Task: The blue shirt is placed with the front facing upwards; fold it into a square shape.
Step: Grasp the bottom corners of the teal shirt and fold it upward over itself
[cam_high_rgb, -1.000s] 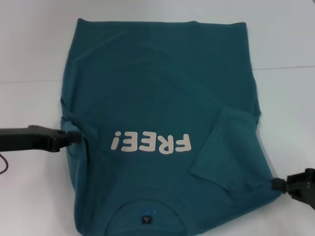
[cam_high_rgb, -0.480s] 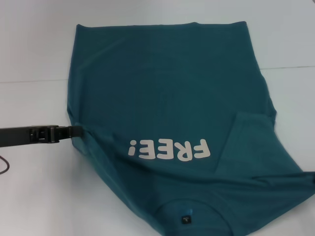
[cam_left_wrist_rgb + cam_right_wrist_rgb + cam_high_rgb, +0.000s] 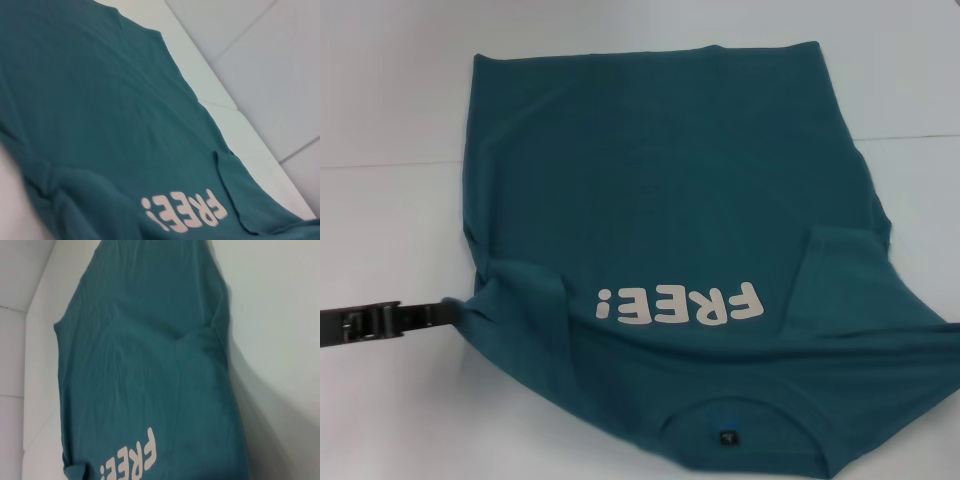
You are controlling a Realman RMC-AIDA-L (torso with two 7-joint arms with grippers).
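the large dark teal-blue cotton t-shirt (image 3: 690, 230) with its off-white "free!" print (image 3: 682, 303) has slid toward the robot's right across the white table (image 3: 390, 90), so this looks like straightening before folding. the left gripper (image 3: 448, 308) seems clenched on the bunched left sleeve, though its tips are hidden. the right gripper is out of sight.

Lab-like: bare white table (image 3: 380, 90), pale tiled floor (image 3: 280, 60).
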